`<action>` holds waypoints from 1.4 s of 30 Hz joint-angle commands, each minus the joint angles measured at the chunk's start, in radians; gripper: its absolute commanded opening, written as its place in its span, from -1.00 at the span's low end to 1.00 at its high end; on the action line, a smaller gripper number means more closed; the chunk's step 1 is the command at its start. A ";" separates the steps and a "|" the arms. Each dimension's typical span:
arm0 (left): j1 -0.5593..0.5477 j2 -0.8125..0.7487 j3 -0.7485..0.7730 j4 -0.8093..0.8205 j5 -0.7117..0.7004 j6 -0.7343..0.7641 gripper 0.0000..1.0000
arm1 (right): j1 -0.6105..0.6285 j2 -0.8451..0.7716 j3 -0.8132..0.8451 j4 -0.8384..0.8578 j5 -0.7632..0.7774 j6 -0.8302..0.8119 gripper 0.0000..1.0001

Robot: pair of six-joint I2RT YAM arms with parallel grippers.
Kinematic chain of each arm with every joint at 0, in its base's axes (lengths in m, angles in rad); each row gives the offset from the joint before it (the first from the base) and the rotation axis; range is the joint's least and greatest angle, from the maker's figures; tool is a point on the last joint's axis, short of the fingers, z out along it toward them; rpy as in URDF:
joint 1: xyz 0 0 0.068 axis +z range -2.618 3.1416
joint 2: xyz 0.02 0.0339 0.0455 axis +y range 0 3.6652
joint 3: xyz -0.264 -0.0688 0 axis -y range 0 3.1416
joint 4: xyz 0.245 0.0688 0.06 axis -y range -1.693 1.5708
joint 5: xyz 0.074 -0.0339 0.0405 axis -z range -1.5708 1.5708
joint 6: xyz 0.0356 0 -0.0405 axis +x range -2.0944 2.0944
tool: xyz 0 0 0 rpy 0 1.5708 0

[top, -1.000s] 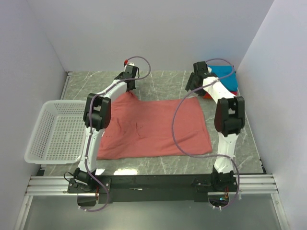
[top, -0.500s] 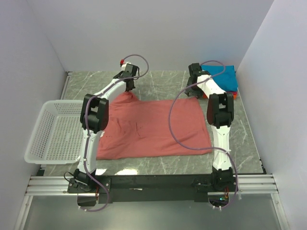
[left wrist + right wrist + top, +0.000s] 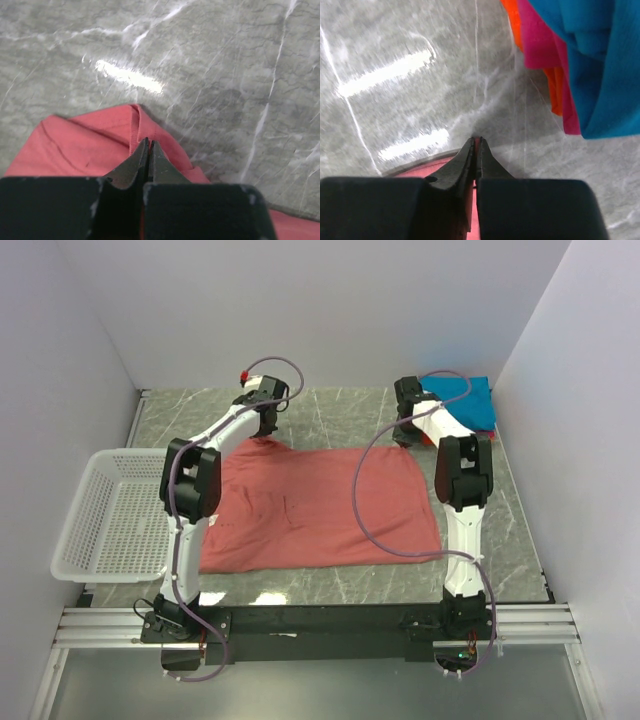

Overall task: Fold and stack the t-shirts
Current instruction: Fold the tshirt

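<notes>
Status: three of the four garments appear finished; the fourth is not yet folded.

The salmon-red short-sleeved cloth t-shirt [image 3: 320,505] lies spread flat over the middle of the grey marble-patterned desk [image 3: 330,410], with its lower hem towards the right edge and its collar towards the left edge; no fold is visible in it.

The left gripper [image 3: 266,433] is at the far left corner of that garment; in the left wrist view its jaws are pressed together on a raised pleat of salmon cloth [image 3: 149,145].

The right gripper [image 3: 405,437] is at the far right corner of the garment; in the right wrist view its jaws are likewise closed, with a thin strip of salmon cloth between the tips [image 3: 476,142].

The finished stack sits in the far right corner of the desk, just beyond the right gripper; the teal-blue folded cloth tee [image 3: 590,60] is on top, the magenta-pink folded tee [image 3: 540,45] is beneath it, and the orange folded tee [image 3: 512,20] is lowest.

The white plastic mesh basket [image 3: 110,515] stands at the left edge; nothing can be seen in it.

Judgement: with both far corners pinched, the first fold of the last shirt is about to begin; the remaining work is the folding and then placement on the stack.
</notes>
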 commanded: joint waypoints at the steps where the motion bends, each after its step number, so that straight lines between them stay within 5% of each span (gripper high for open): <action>1: -0.012 -0.070 0.029 -0.080 -0.052 -0.065 -0.99 | 0.001 -0.082 -0.029 0.010 0.023 -0.020 -1.00; 8: -0.028 -0.140 -0.036 -0.117 -0.033 -0.117 -0.99 | 0.009 -0.221 -0.162 0.097 0.001 -0.070 -1.00; 20: -0.043 -0.303 -0.156 -0.438 -0.127 -0.405 -0.99 | 0.013 -0.470 -0.467 0.226 -0.121 -0.156 -1.00; 33: -0.104 -0.363 -0.225 -0.772 -0.202 -0.687 -0.99 | 0.013 -0.613 -0.578 0.205 -0.104 -0.165 -1.00; 42: -0.135 -0.479 -0.336 -0.771 -0.150 -0.746 -0.99 | 0.013 -0.662 -0.615 0.195 -0.114 -0.184 -1.00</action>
